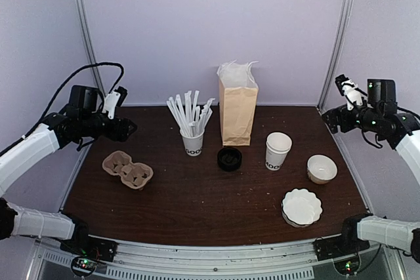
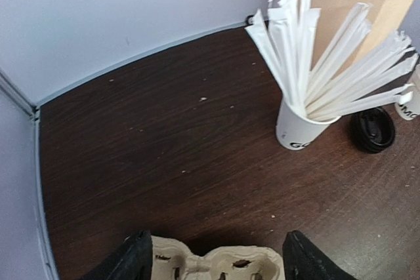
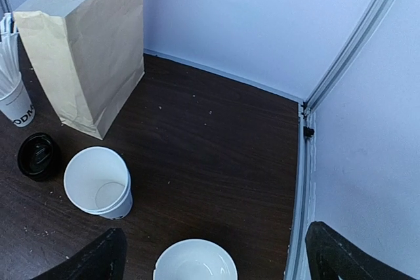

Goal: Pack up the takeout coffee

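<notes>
We hold both arms raised, left claw (image 1: 126, 128) and right claw (image 1: 330, 118) spread apart, empty; cup carrier (image 1: 128, 169) below the left, white bowl (image 1: 321, 168) below the right.

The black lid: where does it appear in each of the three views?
Top: the lid lies mid-table, just in front of the bag.
Left wrist: at the right edge, right of the straw cup.
Right wrist: at the left edge, left of the open cup.
Shared landmark: the brown bag, beyond the lid in every view.
</notes>
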Robot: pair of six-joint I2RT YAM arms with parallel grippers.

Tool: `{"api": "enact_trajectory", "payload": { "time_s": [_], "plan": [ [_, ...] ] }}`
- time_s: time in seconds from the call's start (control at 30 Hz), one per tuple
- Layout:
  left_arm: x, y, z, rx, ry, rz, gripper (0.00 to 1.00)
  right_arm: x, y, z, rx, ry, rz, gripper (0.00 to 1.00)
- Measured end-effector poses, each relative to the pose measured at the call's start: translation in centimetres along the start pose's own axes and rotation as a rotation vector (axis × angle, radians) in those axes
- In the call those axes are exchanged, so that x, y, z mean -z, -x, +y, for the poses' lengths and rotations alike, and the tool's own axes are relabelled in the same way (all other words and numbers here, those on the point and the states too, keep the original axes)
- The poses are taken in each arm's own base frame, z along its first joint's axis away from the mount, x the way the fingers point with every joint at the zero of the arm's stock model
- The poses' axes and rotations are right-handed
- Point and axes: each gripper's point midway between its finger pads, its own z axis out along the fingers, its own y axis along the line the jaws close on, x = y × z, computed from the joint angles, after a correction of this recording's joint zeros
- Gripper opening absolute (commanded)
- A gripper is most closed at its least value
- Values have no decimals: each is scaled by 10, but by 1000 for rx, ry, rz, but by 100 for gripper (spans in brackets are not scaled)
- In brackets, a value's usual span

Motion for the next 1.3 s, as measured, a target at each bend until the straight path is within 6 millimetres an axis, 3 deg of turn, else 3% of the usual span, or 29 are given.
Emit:
{"api": "enact_trajectory", "payload": {
  "time_s": [0.13,0.33,0.53,0.67,0.8,1.0,1.13,1.3],
  "plan": [
    [2,8,-22,12,-148,-40,67,8,0,17,46,101,-17,98],
    [12,21,-60,11,-364,-95,63,6,3,49,140,287,32,84],
    [27,26,-102,-30,-540,-110,59,-10,10,97,307,450,99,55],
    [40,36,-134,-76,-629,-123,59,-29,-2,127,397,548,195,52],
    [57,41,-174,-135,-720,-125,61,-48,-28,149,452,620,325,50],
    [56,22,-222,-175,-789,-60,65,-73,-56,168,499,674,478,41],
    [40,-1,-248,-190,-811,9,65,-92,-69,172,512,677,559,40],
    [12,-21,-263,-170,-813,80,64,-104,-77,172,519,662,607,34]
  ]
}}
